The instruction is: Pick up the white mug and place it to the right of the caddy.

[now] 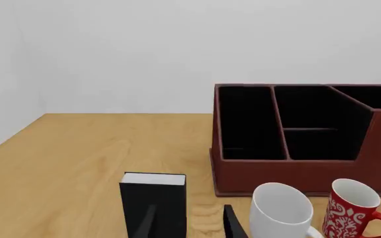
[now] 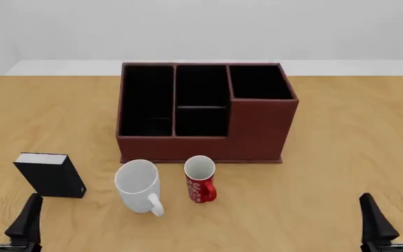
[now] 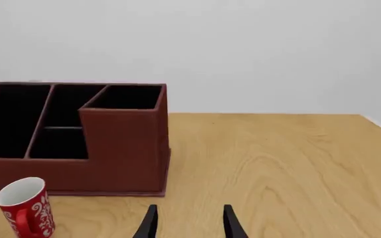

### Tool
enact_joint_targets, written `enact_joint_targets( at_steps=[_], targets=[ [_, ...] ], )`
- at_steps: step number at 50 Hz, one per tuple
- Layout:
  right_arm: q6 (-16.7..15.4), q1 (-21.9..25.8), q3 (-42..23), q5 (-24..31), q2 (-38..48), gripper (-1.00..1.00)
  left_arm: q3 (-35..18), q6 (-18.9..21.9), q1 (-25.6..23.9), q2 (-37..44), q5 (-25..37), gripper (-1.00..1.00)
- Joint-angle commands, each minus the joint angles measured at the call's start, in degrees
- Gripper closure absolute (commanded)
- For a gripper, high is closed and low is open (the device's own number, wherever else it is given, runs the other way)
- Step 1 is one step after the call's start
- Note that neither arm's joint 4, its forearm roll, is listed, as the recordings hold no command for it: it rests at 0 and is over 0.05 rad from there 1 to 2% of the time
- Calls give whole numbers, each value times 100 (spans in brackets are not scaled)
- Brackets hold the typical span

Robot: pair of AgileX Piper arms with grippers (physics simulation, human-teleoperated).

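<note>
We find the caddy (image 2: 209, 113) mid-worktop, the white mug (image 2: 138, 185) upright just before its left half beside a red mug (image 2: 200, 179), nearer the left gripper (image 2: 7, 217) than the right gripper (image 2: 392, 218), both spread and empty.

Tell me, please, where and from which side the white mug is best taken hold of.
Probably grip the white mug across its rim wall, coming from above: it stands upright, mouth open, handle toward the near edge. The red mug stands close on its right, so close across near and far sides.
</note>
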Motion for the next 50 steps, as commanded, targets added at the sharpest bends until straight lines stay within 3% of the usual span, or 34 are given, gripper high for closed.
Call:
enact_joint_targets(
  at_steps=[1,4,9,17,37,38,39,41,50],
  targets=[
    [102,7,-13,-1215,1300,-100,-15,0,0,26,-7,-100],
    [98,-33,-21,-1645,1697,-100,-15,0,0,26,-7,-100],
    [113,-18,-41,-1558,1620,-100,-15,0,0,26,-7,-100],
    [-24,35,-343,141,-15,-100,-15,0,0,26,-7,-100],
    [-901,938,-1222,520,-81,-100,-15,0,0,26,-7,-100],
    [-902,1001,-1529,765,-80,-100,-15,0,0,26,-7,-100],
    [-984,1079,-2023,76,1106,-100,-15,0,0,26,-7,-100],
    [-1101,1207,-2276,-208,1686,-100,-15,0,0,26,-7,-100],
    [-1429,2031,-3618,409,3026,-100,-15,0,0,26,-7,-100]
  ],
)
